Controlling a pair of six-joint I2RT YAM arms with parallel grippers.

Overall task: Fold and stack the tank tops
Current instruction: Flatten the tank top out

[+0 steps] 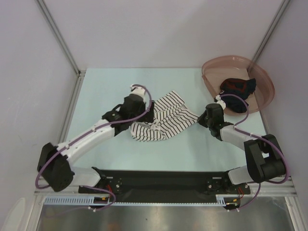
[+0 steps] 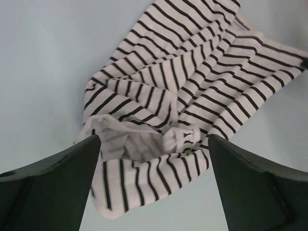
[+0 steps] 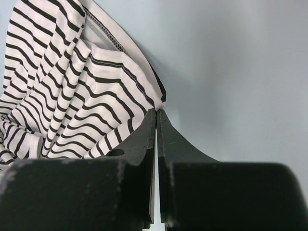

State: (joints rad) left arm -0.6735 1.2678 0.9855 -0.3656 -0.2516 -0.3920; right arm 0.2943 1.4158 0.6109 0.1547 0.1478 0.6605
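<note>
The white tank top with thin black stripes [image 1: 161, 122] lies crumpled at the table's middle. It also shows in the left wrist view [image 2: 192, 86] and the right wrist view [image 3: 72, 96]. My left gripper [image 1: 150, 114] is open well above the top's left part, its jaws wide apart [image 2: 154, 159] with bunched cloth below them. My right gripper [image 1: 199, 119] is shut [image 3: 157, 111], pinching the top's right corner at its very tips. The dark navy tank top with red parts [image 1: 238, 86] lies bunched in the pink basin.
The pink translucent round basin [image 1: 211, 82] stands at the back right, tilted against the right wall. The pale table [image 1: 106, 91] is walled on the left, back and right. A black rail runs along the near edge.
</note>
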